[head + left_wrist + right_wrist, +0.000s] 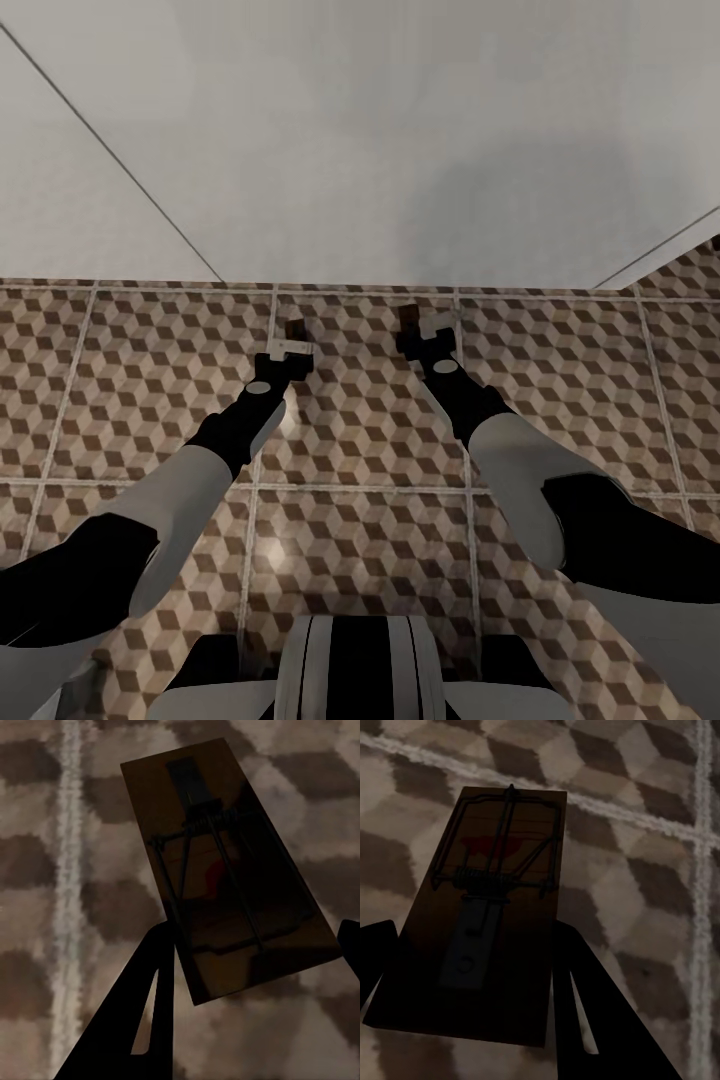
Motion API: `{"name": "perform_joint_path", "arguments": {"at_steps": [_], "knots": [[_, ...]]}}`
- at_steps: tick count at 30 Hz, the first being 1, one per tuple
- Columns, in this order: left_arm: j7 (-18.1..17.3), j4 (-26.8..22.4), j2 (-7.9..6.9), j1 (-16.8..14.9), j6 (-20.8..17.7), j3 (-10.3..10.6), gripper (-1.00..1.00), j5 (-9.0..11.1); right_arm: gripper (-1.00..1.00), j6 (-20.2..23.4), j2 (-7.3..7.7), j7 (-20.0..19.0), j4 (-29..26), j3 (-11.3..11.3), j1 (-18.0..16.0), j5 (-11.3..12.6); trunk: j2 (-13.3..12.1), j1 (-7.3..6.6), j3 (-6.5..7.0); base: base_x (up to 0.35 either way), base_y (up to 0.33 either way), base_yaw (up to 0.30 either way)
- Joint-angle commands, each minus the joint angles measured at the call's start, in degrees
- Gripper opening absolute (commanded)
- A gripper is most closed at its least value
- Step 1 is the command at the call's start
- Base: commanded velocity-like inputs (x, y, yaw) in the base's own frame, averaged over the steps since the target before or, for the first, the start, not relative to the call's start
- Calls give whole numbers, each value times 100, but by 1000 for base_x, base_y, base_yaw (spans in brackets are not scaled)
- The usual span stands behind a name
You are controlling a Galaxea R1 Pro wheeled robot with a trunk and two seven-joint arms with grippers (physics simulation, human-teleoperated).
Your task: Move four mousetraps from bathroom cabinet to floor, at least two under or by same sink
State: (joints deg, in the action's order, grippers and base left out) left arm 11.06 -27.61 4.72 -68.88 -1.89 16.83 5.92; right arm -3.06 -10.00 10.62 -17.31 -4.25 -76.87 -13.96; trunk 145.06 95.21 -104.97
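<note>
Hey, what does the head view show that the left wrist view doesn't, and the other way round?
Head view alone: both arms reaching forward, the right gripper with its own mousetrap, and the white wall above the tiles. Left wrist view alone: the left mousetrap up close, with its wire spring, bar and red mark. Both share the left gripper with its jaws shut on that trap over the cube-pattern bathroom floor.

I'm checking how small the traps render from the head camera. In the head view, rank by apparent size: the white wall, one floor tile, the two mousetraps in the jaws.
1. White wall
2. Floor tile
3. Left mousetrap and right mousetrap: tiny, alike, not ranked.
</note>
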Motion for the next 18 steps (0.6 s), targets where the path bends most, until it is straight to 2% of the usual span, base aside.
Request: {"name": "perform_joint_path", "arguments": {"at_steps": [1,10,11,18], "knots": [[54,-8,-6,-2,-22,49,-100,49,-100,-10,0,28,9,-23,-4,-13,1,-1,-3,0,0,0],[68,-7,-6,-2,-22,49,-100,41,-100,-14,0,28,8,-23,-4,-11,1,-1,-3,0,0,0],[69,-7,-6,-2,-22,49,100,41,-100,-13,0,28,8,-23,-4,-11,1,-1,-3,0,0,0],[71,-13,-10,-2,32,49,100,32,-100,-19,0,28,6,-23,-4,-11,1,-1,-3,0,0,0]]}}
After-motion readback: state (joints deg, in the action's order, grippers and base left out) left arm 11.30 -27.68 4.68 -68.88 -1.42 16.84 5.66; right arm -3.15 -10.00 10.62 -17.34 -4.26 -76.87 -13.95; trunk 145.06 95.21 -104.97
